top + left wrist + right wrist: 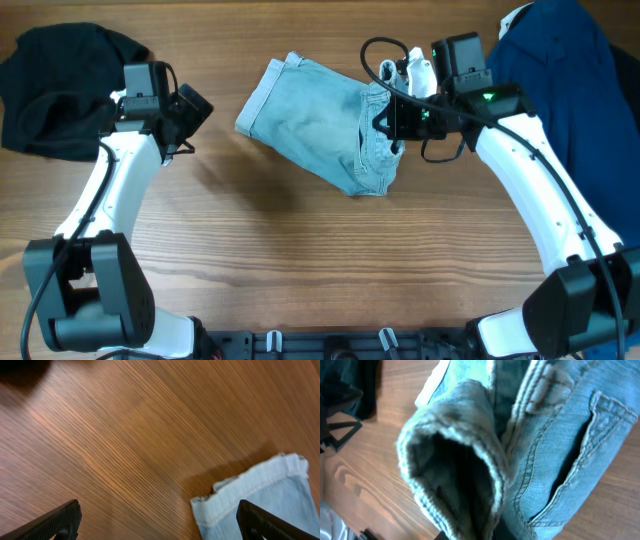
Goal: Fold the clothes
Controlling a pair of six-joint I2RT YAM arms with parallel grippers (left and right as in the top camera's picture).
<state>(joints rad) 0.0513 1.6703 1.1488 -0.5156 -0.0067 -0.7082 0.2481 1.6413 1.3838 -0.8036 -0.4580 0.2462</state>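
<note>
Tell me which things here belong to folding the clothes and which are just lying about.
In the job: pale-blue denim shorts; right gripper, shut on their waistband end; left gripper, open, clear of the shorts.
Lying about: black garment at the far left and dark-blue garment at the far right, both clothes but untouched; wooden table.

Pale-blue denim shorts (318, 125) lie partly lifted in the middle, tilted. The cuffed leg hem points upper left. The waistband and stitched pocket are at the right, where the fabric is bunched up. A dark-blue garment (565, 70) is heaped far right, and a black garment (60, 85) far left.
</note>
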